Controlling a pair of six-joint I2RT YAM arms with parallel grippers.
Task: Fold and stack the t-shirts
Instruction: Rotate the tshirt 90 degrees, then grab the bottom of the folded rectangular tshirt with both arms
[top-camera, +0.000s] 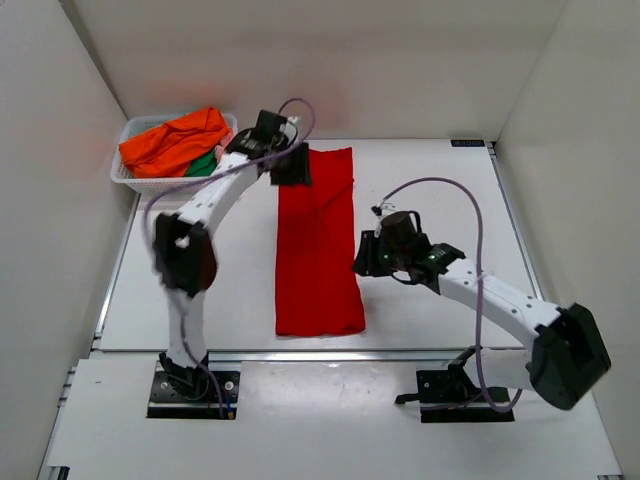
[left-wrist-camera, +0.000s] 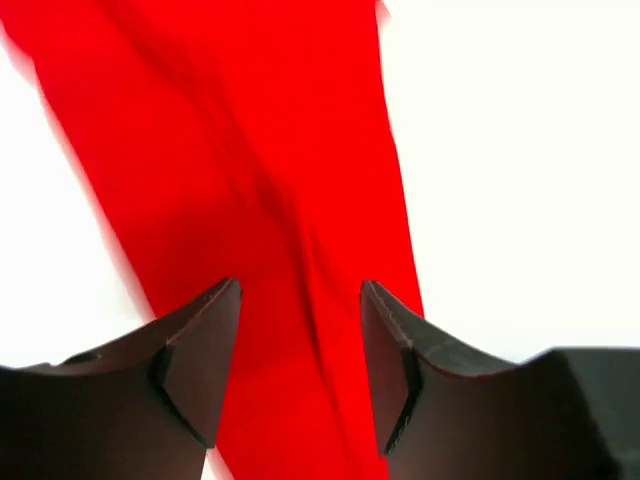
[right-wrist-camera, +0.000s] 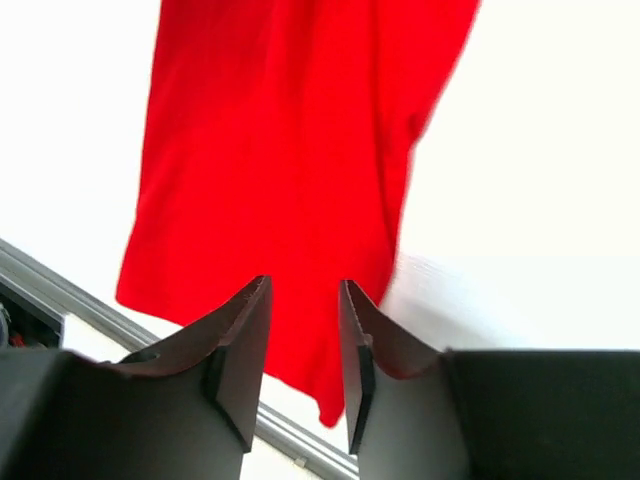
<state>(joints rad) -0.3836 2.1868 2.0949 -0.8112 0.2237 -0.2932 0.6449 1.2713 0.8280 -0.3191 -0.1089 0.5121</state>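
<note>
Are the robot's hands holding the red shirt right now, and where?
No, nothing is held. The left gripper and the right gripper are both open, with no cloth pinched between their fingers. The red t-shirt lies on the table.

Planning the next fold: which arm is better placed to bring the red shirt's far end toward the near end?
Probably left: the left tool is over the far end of the red shirt, jaws apart; the right tool sits beside its long edge.
</note>
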